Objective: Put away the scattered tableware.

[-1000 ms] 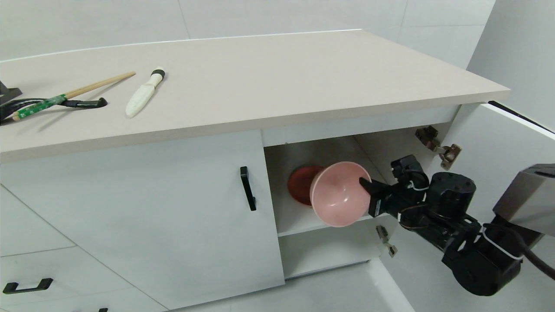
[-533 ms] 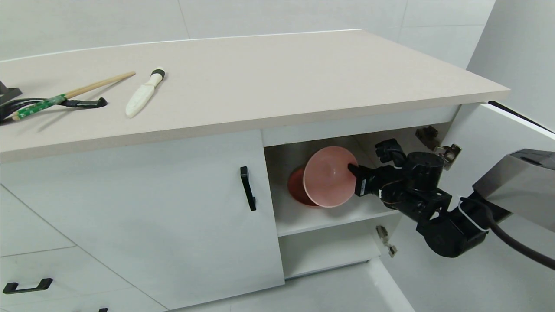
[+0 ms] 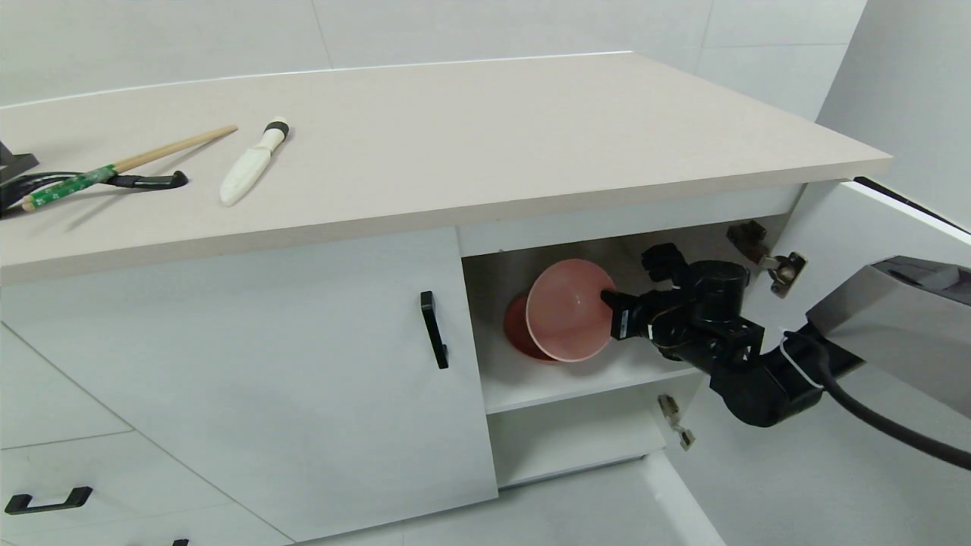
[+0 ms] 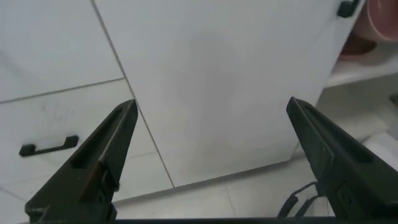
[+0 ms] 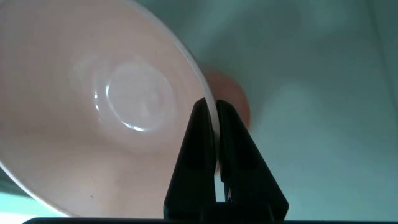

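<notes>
My right gripper (image 3: 609, 303) is shut on the rim of a pink bowl (image 3: 565, 309), holding it on edge inside the open cabinet, just above the upper shelf (image 3: 561, 379). A red dish (image 3: 516, 327) stands behind the bowl on that shelf. In the right wrist view the fingers (image 5: 200, 146) pinch the bowl's rim (image 5: 112, 112), with the red dish (image 5: 233, 99) beyond. On the countertop lie chopsticks (image 3: 121, 164) and a white knife (image 3: 250, 163) at the far left. My left gripper (image 4: 211, 155) is open, facing the closed cabinet door (image 4: 224, 81).
The right cabinet door (image 3: 872, 250) stands open beside my right arm. The left door with a black handle (image 3: 431, 330) is closed. A black tool (image 3: 144, 181) lies under the chopsticks. Drawers (image 3: 49, 499) sit at the lower left. A lower shelf (image 3: 576, 444) is bare.
My right gripper has carried the pink bowl left and deeper into the cabinet, in front of the red dish. The left arm has moved a little; the countertop items are unchanged.
</notes>
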`<state>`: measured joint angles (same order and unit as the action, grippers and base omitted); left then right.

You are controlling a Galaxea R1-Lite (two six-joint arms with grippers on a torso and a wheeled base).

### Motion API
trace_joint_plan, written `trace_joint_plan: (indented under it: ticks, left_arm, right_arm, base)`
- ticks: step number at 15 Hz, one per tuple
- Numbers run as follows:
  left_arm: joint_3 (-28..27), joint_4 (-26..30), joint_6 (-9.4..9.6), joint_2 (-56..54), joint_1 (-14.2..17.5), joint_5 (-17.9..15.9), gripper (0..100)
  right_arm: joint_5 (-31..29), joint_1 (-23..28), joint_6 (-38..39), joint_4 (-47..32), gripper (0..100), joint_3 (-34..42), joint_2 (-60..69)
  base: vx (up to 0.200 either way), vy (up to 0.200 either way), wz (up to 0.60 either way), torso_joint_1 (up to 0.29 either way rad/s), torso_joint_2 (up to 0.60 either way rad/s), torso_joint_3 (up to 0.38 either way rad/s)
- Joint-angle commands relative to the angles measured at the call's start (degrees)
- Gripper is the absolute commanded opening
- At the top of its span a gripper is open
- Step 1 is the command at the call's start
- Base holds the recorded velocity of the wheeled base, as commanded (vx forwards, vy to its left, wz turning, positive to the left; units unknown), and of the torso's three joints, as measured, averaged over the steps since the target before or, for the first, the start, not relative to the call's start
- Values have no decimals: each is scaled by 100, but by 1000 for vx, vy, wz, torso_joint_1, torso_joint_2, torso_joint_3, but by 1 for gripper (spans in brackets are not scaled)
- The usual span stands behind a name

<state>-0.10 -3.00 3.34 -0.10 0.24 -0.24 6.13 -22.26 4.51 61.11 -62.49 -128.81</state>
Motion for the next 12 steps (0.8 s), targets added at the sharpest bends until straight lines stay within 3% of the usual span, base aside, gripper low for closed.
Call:
trace_joint_plan:
  ticks: [1,4,5,12]
  left_arm:
    - [10,309,-53,27,-7,-2,100]
    - [1,317,-106,10,-42,-2,100]
    - [1,317,-220,10,-42,-2,100]
    - [1,317,-220,10,-42,-2,100]
  right_arm:
    - [2,29,6,-363,0,-343,-198]
    - [20,20,-3,-978,0,-932,-356]
    - [37,2,-3,-1286,0,-1266,-505]
    - [37,-147,-12,-1321,0,-1591,-892]
  base:
    - [0,0,0,0,0,0]
    - [0,0,0,0,0,0]
    - [0,0,0,0,0,0]
    - [0,0,0,0,0,0]
